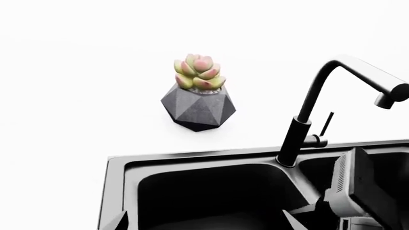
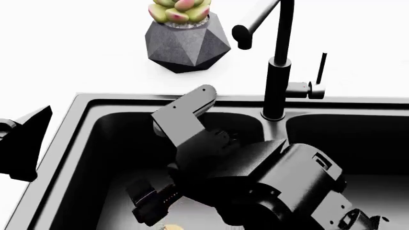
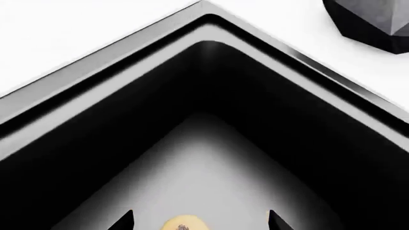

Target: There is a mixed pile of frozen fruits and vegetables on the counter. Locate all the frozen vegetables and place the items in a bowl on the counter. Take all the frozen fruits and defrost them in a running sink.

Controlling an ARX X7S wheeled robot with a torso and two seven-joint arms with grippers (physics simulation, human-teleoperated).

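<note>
R arm [image 2: 255, 177] reaches down into the left basin of the sink [image 2: 83, 103], its dark bulk filling most of the head view. R gripper [image 3: 199, 221] sits low over the basin floor; in the R wrist view two dark fingertips [image 3: 122, 221] stand apart w/ a small yellow fruit [image 3: 183, 224] on the grey floor between them, so jaws are open, not closed on it. Can't tell if either tip touches the fruit; only its top edge shows at the frame's lower border. Same fruit shows as a yellow sliver [image 2: 171, 227] at the bottom edge of the head view, just below the gripper. L gripper [image 1: 203, 221] hovers above the sink's near rim, looking across the basin toward the back; two dark tips [image 1: 118, 223] show at the frame's lower edge, well apart, nothing between them, so jaws open & empty. In the head view the L arm shows only as a dark wedge [image 2: 22, 143] at the left edge, over the white surface [image 2: 64, 48]. Tall black faucet [image 2: 278, 62] stands at the divider behind the basins, spout angled over the left basin; no water visible. Dark faceted pot w/ green-pink succulent [image 2: 185, 36] sits on the surface behind the sink, apart from the rim. Carrot, eggplant, bowl not in view.
</note>
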